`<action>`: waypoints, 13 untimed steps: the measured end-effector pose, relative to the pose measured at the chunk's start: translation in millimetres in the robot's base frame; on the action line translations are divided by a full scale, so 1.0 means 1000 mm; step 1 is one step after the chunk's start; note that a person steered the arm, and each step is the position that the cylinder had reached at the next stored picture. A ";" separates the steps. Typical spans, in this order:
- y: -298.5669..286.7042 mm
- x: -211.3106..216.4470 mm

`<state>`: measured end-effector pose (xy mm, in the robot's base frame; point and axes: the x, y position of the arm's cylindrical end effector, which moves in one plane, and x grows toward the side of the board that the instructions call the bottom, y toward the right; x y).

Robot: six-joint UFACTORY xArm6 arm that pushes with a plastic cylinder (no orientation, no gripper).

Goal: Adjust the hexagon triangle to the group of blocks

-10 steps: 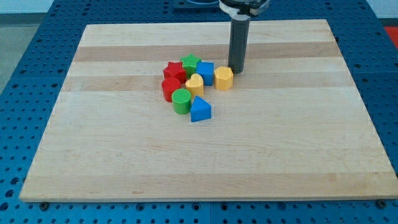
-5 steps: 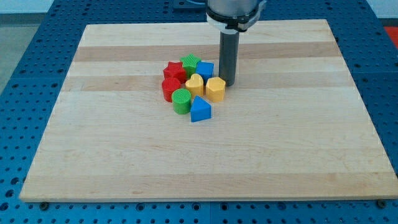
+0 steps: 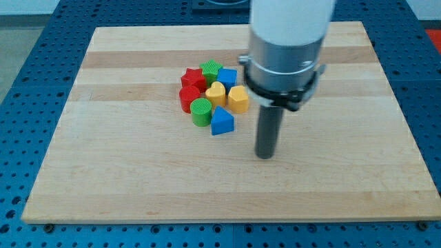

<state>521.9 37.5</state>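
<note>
Tip [image 3: 265,156] rests on the desk [image 3: 103,179], near blue triangle [image 3: 221,122], at its lower right; no gripper fitted. Yellow hexagon [image 3: 238,100] touches yellow heart [image 3: 216,93], apparently grouped. Likely lining up a leftward nudge on the triangle.

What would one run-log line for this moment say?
tip: my tip right of and below blue triangle, apart | yellow hexagon: against the cluster, beside yellow heart | contact: none

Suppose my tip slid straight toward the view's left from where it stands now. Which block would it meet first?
Probably none. My tip sits below and right of the blue triangle, the cluster's lowest block, so a leftward line seems to cross only bare board, though depth is uncertain.
</note>
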 end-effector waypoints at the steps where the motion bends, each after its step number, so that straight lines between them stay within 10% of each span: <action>1: -0.027 0.000; 7: -0.050 -0.054; 13: 0.028 -0.017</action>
